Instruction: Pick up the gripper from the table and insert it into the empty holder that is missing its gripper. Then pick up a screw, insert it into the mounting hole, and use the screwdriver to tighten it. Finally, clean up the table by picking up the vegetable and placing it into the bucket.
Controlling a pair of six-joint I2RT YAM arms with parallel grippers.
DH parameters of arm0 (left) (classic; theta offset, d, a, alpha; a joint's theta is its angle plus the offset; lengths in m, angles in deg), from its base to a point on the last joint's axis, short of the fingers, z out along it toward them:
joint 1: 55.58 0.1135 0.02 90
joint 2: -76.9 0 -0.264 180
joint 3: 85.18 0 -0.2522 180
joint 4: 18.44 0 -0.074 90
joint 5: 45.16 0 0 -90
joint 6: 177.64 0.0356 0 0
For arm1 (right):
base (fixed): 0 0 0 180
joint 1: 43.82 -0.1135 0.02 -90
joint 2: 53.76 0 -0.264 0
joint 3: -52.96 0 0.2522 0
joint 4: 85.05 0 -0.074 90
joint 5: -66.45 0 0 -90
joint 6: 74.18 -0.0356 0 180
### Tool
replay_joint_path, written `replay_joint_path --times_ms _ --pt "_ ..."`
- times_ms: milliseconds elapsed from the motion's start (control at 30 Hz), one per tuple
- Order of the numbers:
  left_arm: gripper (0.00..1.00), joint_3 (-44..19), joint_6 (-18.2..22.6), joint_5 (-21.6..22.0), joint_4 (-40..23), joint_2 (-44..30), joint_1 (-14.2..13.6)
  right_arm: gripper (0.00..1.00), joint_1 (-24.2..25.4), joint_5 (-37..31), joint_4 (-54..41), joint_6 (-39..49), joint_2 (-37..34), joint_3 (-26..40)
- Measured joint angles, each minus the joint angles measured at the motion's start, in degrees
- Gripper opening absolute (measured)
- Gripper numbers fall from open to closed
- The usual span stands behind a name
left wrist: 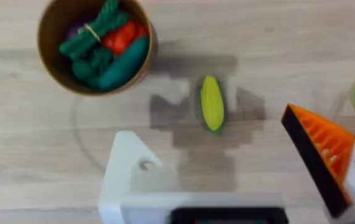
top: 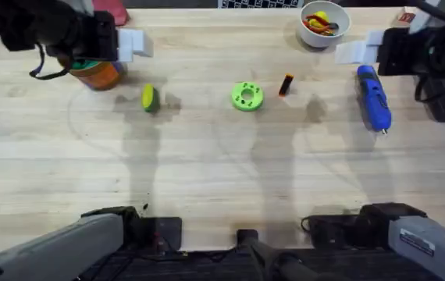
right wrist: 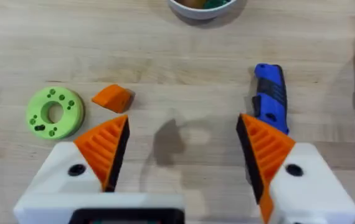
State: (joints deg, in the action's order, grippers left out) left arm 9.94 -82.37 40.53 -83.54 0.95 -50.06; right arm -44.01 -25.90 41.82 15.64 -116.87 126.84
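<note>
lime-green holder (top: 247,96) – round, holed, small orange-edged block (top: 286,85) beside it

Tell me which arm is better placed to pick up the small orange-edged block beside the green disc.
The right arm. Its open hand hangs near the block and disc. The left hand is open over the corn, by the bucket.

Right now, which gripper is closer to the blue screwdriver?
The right. The right gripper hovers open just beside the screwdriver, near the table's far right. The left gripper is far across the table, open over the toy corn by the bucket.
</note>
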Motion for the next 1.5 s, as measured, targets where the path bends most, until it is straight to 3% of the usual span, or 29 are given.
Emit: replay_joint_path --times_ms 133,300,433,600,933,1200,1300,1467,1500 --pt "0.985 0.0 -0.94 -1.72 -0.72 -0.6 1.82 0.993 0.0 0.0 -0.89 0.0 0.0 0.09" --pt "0.985 0.0 -1.15 -2.68 -0.98 -0.6 1.9 0.994 0.0 0.0 -2.98 0.0 0.0 0.11" --pt "0.985 -0.44 -1.24 -3.22 -4.66 -1.99 1.86 0.994 0.0 0.0 -3.06 0.0 0.0 0.11" --pt "0.986 -0.63 -1.24 -3.45 -7.68 -9.36 1.86 0.994 0.0 0.0 -2.98 0.0 0.0 0.11" --pt "0.964 -1.63 -1.24 -3.38 -7.14 -26.48 1.66 0.994 0.0 0.0 -2.83 0.0 -0.01 0.11" --pt "0.902 -4.35 -1.26 -1.73 -4.17 -32.84 0.81 0.994 0.0 -0.02 -2.63 0.0 0.0 0.11" --pt "0.782 -4.48 -1.2 -1.06 -4.13 -33.8 0.79 0.994 0.0 0.0 -2.63 0.0 0.0 0.11" --pt "0.053 -5.22 -1.29 -2.62 -4.34 -34.13 0.25 0.994 0.0 -0.01 -2.61 0.0 0.0 0.11" --pt "0.014 -5.35 -1.25 -2.56 -4.34 -34.13 0.13 0.994 0.0 0.0 -2.62 0.0 0.0 0.11"
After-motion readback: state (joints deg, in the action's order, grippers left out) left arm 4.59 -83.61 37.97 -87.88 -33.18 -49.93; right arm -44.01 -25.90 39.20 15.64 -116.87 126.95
